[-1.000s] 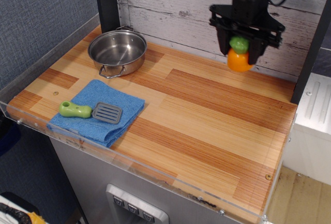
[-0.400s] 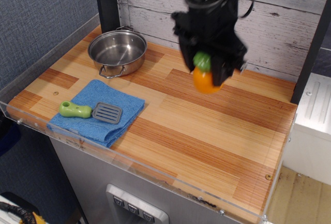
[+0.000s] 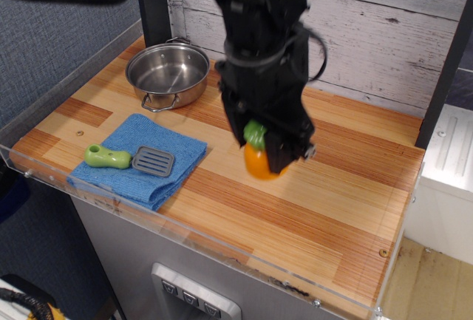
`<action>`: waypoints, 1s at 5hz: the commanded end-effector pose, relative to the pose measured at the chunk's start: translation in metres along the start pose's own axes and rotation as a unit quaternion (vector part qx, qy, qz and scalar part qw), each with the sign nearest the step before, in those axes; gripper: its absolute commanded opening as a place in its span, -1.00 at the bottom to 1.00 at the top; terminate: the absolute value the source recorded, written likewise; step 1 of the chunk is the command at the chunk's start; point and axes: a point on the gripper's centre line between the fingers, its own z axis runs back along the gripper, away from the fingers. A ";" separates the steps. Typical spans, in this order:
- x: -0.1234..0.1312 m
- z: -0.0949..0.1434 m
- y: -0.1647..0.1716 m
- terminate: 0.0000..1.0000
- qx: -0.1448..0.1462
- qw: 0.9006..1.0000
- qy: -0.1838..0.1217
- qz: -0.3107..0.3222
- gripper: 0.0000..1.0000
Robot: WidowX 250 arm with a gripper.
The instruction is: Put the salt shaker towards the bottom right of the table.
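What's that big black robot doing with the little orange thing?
The robot's tool is holding a small toy salt shaker, orange with a green cap, over the middle of the wooden table. It looks close to the surface, but I can't tell if it is touching. Off to the left sit a metal pot and a blue cloth with a green-handled spatula lying on it.

Obstacles sit only on the left half of the tabletop [image 3: 318, 209]: a steel pot [image 3: 168, 74] near the back-left corner, and a blue cloth [image 3: 140, 159] carrying a spatula [image 3: 129, 160] at the front-left edge. The right half, through to the front-right corner, lies bare. A clear rim [image 3: 222, 250] borders the front edge.
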 end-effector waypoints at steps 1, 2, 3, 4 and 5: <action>0.005 -0.015 0.009 -1.00 0.004 1.000 -0.002 -0.004 -1.00; 0.003 -0.029 0.006 -1.00 0.001 1.000 0.006 0.009 -1.00; -0.005 -0.036 -0.001 -1.00 -0.001 1.000 0.020 0.014 -1.00; -0.013 -0.038 -0.008 -1.00 -0.008 0.999 0.024 0.021 -1.00; -0.019 -0.040 -0.014 -1.00 -0.012 0.999 0.029 0.024 -1.00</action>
